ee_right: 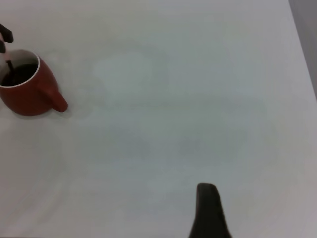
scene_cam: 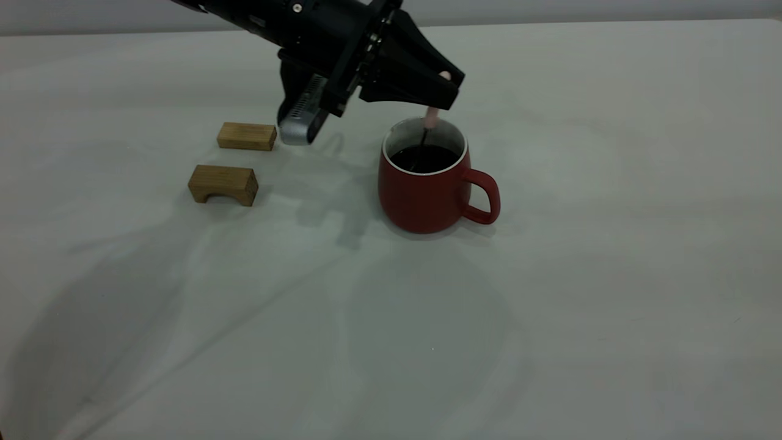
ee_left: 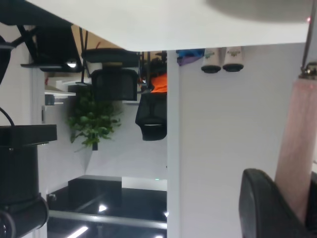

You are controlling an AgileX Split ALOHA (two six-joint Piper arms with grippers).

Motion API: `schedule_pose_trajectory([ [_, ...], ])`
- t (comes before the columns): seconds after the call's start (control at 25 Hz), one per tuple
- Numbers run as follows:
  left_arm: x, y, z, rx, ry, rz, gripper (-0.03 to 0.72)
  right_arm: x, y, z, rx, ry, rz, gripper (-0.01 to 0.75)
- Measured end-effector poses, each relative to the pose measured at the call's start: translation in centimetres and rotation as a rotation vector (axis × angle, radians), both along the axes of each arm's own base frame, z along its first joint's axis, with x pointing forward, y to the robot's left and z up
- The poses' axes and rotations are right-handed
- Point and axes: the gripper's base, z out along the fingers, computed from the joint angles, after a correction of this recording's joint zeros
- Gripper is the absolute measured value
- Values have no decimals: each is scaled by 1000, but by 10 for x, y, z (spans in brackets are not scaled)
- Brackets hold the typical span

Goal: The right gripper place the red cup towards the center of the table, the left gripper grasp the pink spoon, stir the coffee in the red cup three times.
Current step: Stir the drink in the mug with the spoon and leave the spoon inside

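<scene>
left gripper (scene_cam: 445, 85) pinching pink spoon (scene_cam: 431, 116) | bowl sunk in coffee (scene_cam: 424, 158) | right gripper unclear

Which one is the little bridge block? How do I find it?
Start at the red cup in the middle of the table, then look to the exterior view's left for two wooden blocks. The bridge block is the nearer one; unlike the plain block behind it, it has an arch cut underneath.
</scene>
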Motion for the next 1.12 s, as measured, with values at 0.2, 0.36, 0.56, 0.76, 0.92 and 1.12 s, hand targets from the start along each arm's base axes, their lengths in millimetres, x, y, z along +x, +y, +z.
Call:
schedule_pose_trajectory([
  [0.2, 6, 4, 4, -22, -44, 8, 165, 0, 0, 0, 0, 0, 0, 592],
  [0.36, 1, -10, 6, -36, -52, -15, 165, 0, 0, 0, 0, 0, 0, 592],
  [0.56, -6, -20, 4, -20, -60, -60, 165, 0, 0, 0, 0, 0, 0, 592],
  [0.76, -6, -12, 0, 36, -76, -103, 165, 0, 0, 0, 0, 0, 0, 592],
  [0.92, -4, -8, -1, 41, -85, -88, 165, 0, 0, 0, 0, 0, 0, 592],
  [1.12, -5, -12, -2, 51, -79, -83, 165, 0, 0, 0, 0, 0, 0, 592],
])
